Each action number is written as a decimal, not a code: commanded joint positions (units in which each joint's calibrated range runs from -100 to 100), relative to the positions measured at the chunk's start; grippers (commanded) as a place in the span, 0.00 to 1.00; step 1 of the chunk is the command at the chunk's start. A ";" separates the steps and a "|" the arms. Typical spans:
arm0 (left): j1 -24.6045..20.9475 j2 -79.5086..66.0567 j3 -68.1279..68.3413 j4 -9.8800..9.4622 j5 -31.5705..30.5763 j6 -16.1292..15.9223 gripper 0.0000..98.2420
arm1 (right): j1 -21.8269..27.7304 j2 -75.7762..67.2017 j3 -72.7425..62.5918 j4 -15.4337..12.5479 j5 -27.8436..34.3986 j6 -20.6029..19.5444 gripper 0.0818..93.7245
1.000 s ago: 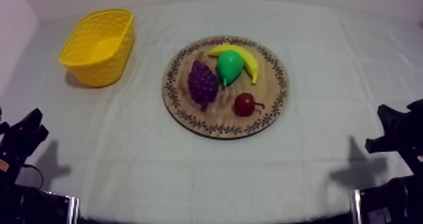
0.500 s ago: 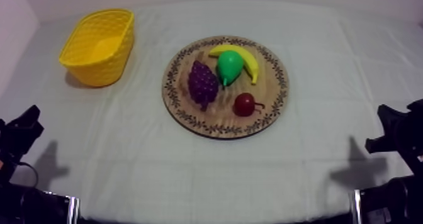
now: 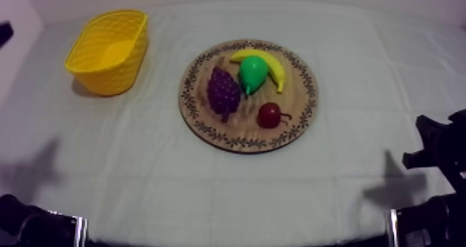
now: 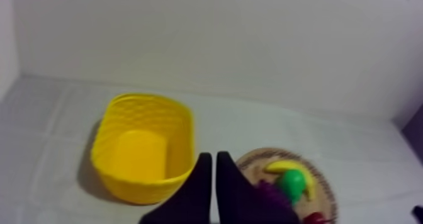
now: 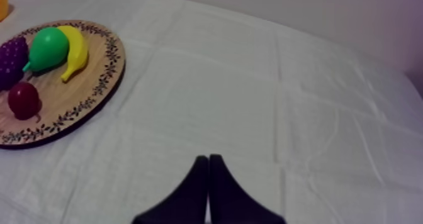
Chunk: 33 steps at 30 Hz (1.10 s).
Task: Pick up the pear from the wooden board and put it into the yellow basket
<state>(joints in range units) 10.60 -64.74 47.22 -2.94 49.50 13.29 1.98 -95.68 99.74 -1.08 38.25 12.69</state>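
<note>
The green pear (image 3: 252, 73) lies on the round wooden board (image 3: 302, 112), against the banana (image 3: 272, 64) and beside the purple grapes (image 3: 223, 91). A small red fruit (image 3: 269, 115) sits nearer the front. The yellow basket (image 3: 108, 50) stands at the far left with nothing in it. My left gripper (image 4: 211, 158) is raised, its fingers together as a narrow wedge, to the left of the basket (image 4: 141, 148). My right gripper (image 5: 206, 158) is shut on nothing, low over the cloth, well to the right of the board (image 5: 94, 91).
A black part of my left arm (image 3: 3, 33) shows at the upper left edge, beyond the basket. My right arm (image 3: 437, 149) rests at the lower right. A wall rises behind the table.
My left arm has risen from its low spot at the lower left; only its shadow stays on the cloth there. The right arm and the fruit have not moved.
</note>
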 commanded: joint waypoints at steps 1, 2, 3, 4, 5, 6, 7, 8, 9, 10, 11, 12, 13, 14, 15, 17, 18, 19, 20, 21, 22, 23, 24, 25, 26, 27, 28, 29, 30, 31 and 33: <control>5.39 14.49 -18.49 -1.34 1.17 5.01 0.00 | 0.01 0.01 0.04 -0.02 -0.02 -0.02 0.00; 7.14 17.40 -21.25 -2.26 1.88 6.32 0.00 | 0.01 0.01 0.04 -0.02 -0.02 -0.02 0.00; 9.10 20.29 -23.99 -3.33 2.73 7.74 0.00 | 0.01 0.01 0.04 -0.02 -0.02 -0.02 0.00; 11.15 23.17 -26.70 -4.45 3.63 9.16 0.00 | 0.01 0.01 0.04 -0.02 -0.02 -0.02 0.00; 13.13 25.99 -29.31 -5.46 4.46 10.43 0.00 | 0.01 0.01 0.04 -0.02 -0.02 0.00 0.00; 14.86 28.71 -31.84 -6.23 5.11 11.44 0.00 | 0.01 0.01 0.04 -0.02 -0.02 -0.01 0.00; 16.26 31.39 -34.24 -6.77 5.61 12.25 0.00 | 0.01 0.01 0.04 -0.02 -0.02 -0.01 0.00; 17.40 34.07 -36.53 -7.14 5.99 12.88 0.00 | 0.01 0.01 0.04 -0.02 -0.02 -0.01 0.00; 18.33 36.72 -38.70 -7.34 6.25 13.33 0.00 | 0.01 0.01 0.04 -0.02 -0.02 -0.01 0.00; 19.13 39.35 -40.79 -7.45 6.44 13.67 0.00 | 0.01 0.01 0.04 -0.02 -0.02 -0.01 0.00; 19.88 41.94 -42.78 -7.54 6.64 13.94 0.01 | 0.01 0.01 0.04 -0.02 -0.02 -0.01 0.00; 20.56 44.50 -44.72 -7.57 6.90 14.16 0.01 | 0.01 0.01 0.04 -0.02 -0.02 -0.01 0.00; 21.19 47.07 -46.61 -7.54 7.21 14.33 0.02 | 0.01 0.01 0.04 -0.02 -0.02 -0.02 0.00; 21.74 49.59 -48.43 -7.48 7.47 14.41 0.03 | 0.01 0.01 0.04 -0.02 -0.02 -0.02 0.00; 22.28 52.11 -50.21 -7.41 7.63 14.40 0.04 | 0.01 0.01 0.04 -0.02 -0.02 -0.02 0.00; 23.13 57.13 -53.62 -7.03 7.82 14.16 0.05 | 0.01 0.01 0.04 -0.02 -0.02 -0.02 0.00; 23.40 59.58 -55.11 -6.74 7.93 13.96 0.06 | 0.01 0.01 0.04 -0.02 -0.02 -0.02 0.00; 23.59 61.94 -56.46 -6.41 8.14 13.75 0.06 | 0.01 0.01 0.04 -0.02 -0.02 -0.02 0.00; 23.72 64.27 -57.64 -6.15 8.59 13.58 0.06 | 0.01 0.01 0.04 -0.02 -0.02 -0.02 0.00; 23.82 66.52 -58.63 -5.90 9.16 13.47 0.06 | 0.01 0.01 0.04 -0.02 -0.02 0.00 0.00; 23.82 68.66 -59.36 -5.63 9.67 13.33 0.06 | 0.01 0.01 0.04 -0.02 -0.02 0.01 0.00; 23.75 70.70 -59.80 -5.32 10.02 13.15 0.06 | 0.01 0.01 0.04 -0.02 -0.02 0.02 0.00; 23.62 72.68 -59.98 -5.01 10.26 12.96 0.06 | 0.01 0.01 0.04 -0.02 -0.02 0.02 0.00; 23.44 74.52 -59.94 -4.67 10.44 12.78 0.06 | 0.01 0.01 0.04 -0.02 -0.02 0.02 0.00; 23.25 76.26 -59.74 -4.32 10.53 12.62 0.06 | 0.01 0.01 0.04 -0.02 -0.02 0.03 0.00; 23.05 77.86 -59.40 -3.97 10.48 12.44 0.06 | 0.01 0.01 0.04 -0.02 -0.02 0.03 0.00; 22.87 79.31 -58.93 -3.59 10.32 12.24 0.06 | 0.01 0.01 0.04 -0.02 -0.02 0.03 0.00; 22.72 80.64 -58.43 -3.25 10.13 12.06 0.06 | 0.01 0.01 0.04 -0.02 -0.02 0.03 0.00; 22.61 81.86 -57.91 -2.94 9.88 11.88 0.06 | -0.01 0.01 0.04 -0.02 -0.02 0.03 0.00; 22.52 82.94 -57.42 -2.63 9.56 11.64 0.06 | -0.03 0.01 0.04 -0.02 -0.02 0.02 0.00; 22.35 84.88 -56.71 -2.10 8.88 11.11 0.06 | -0.05 0.01 0.04 -0.02 -0.02 0.00 0.00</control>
<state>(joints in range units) 32.99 17.48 -9.71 -5.20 58.70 24.67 1.95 -95.68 99.74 -1.08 38.25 12.69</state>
